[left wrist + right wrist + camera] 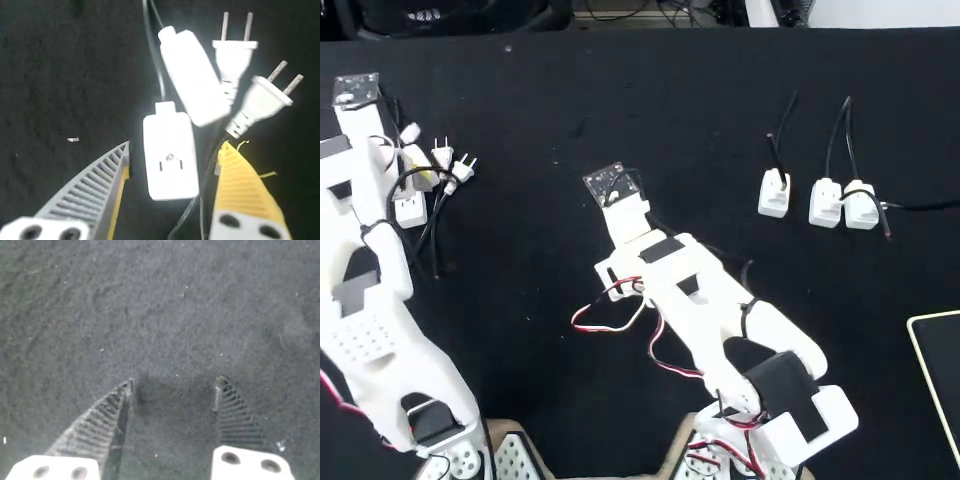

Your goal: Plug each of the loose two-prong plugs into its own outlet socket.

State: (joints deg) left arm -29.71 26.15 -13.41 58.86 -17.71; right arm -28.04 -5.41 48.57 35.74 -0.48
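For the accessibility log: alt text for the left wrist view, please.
The open left gripper frames a white outlet socket lying face up on the black table. Just beyond it lie a second white block and two loose two-prong plugs, prongs bare.

Bright even light, soft shadow on black cloth (170, 395), white plugs (235, 55) glaring

White plastic shells on both arms, with black servo blocks set in. The left arm (375, 310) shows a red wire by its base. The right arm (720, 300) carries loops of red, white and black wire and a black tie. The left gripper (172, 150) has one grey ribbed finger edged in yellow and one all yellow. The right gripper (172, 390) has dark ribbed fingers on white mounts with paired screw holes.
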